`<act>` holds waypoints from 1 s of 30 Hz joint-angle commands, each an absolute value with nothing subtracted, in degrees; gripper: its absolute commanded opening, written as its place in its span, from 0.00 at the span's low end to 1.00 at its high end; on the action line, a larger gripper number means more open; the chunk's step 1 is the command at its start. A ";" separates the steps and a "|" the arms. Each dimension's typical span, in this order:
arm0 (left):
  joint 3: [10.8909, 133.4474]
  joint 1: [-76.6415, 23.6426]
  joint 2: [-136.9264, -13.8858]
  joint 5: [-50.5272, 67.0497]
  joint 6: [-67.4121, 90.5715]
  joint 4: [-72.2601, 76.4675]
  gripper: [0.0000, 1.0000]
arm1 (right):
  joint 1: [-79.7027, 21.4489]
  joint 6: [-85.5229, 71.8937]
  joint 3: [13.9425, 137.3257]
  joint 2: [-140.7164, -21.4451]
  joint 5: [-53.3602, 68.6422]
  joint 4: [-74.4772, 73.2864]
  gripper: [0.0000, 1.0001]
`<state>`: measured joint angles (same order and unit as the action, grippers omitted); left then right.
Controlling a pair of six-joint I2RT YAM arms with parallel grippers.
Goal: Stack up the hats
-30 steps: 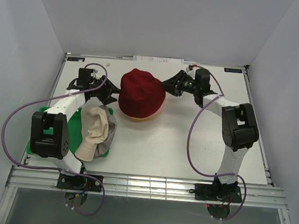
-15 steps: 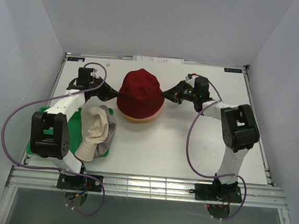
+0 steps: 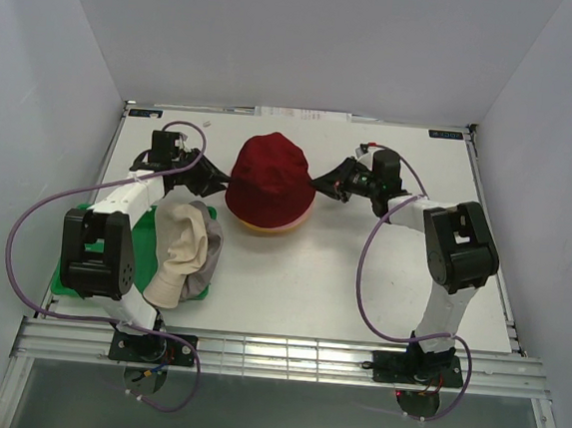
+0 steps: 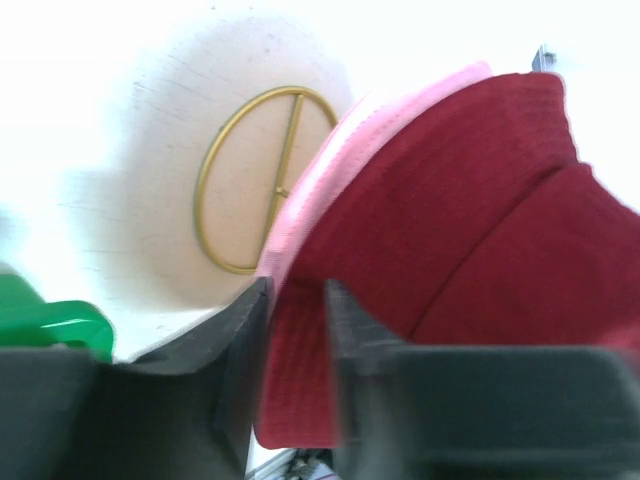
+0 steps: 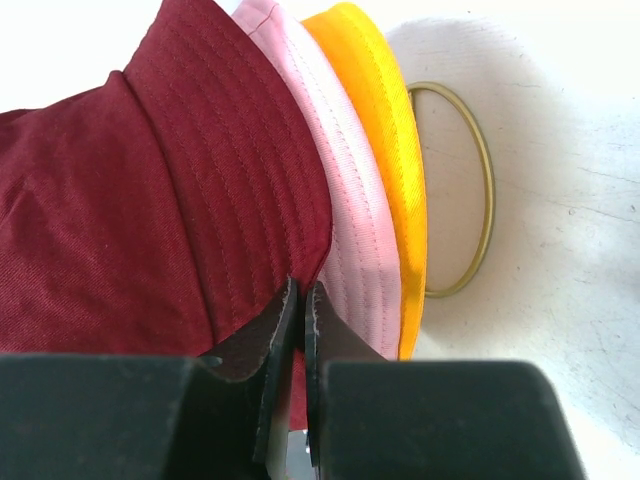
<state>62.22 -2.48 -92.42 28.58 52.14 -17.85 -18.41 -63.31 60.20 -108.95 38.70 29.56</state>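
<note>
right wrist: dark red hat [image 5: 150, 190] — row-stitched brim, twill crown.

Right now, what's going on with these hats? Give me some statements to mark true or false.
1. The dark red hat sits on top of the pile. True.
2. The pink hat is the lowest layer. False: the yellow-orange hat lies under it.
3. The right gripper is pinched shut on the dark red hat's brim. True.
4. The cream-beige hat is on the pile too. False: it lies apart from the pile, against the grey hat.
</note>
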 commanded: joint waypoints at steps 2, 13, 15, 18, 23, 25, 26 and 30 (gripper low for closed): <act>63.28 -2.03 -90.35 27.60 50.10 -19.86 0.48 | -18.72 -60.38 59.33 -106.79 37.79 26.89 0.08; 60.47 -0.44 -86.93 31.99 51.06 -18.11 0.58 | -19.25 -61.00 57.75 -105.12 37.00 27.51 0.08; 59.86 -0.18 -86.49 32.69 51.94 -17.23 0.59 | -19.34 -61.17 57.22 -104.77 36.74 27.68 0.08; 58.36 -0.09 -86.31 34.62 53.26 -15.21 0.58 | -19.60 -61.87 56.61 -103.98 36.48 28.30 0.08; 56.52 -0.09 -86.48 36.82 54.40 -13.19 0.59 | -20.04 -62.84 55.29 -103.27 35.95 29.53 0.08; 56.25 -0.09 -86.40 36.91 54.58 -12.57 0.59 | -20.13 -63.10 54.76 -103.18 35.86 29.79 0.08; 56.08 -0.09 -86.31 37.00 54.75 -12.39 0.59 | -20.21 -63.11 54.67 -103.18 35.77 30.06 0.08; 55.99 -0.09 -86.40 37.79 55.55 -11.17 0.56 | -20.39 -63.11 54.41 -103.27 35.60 29.97 0.08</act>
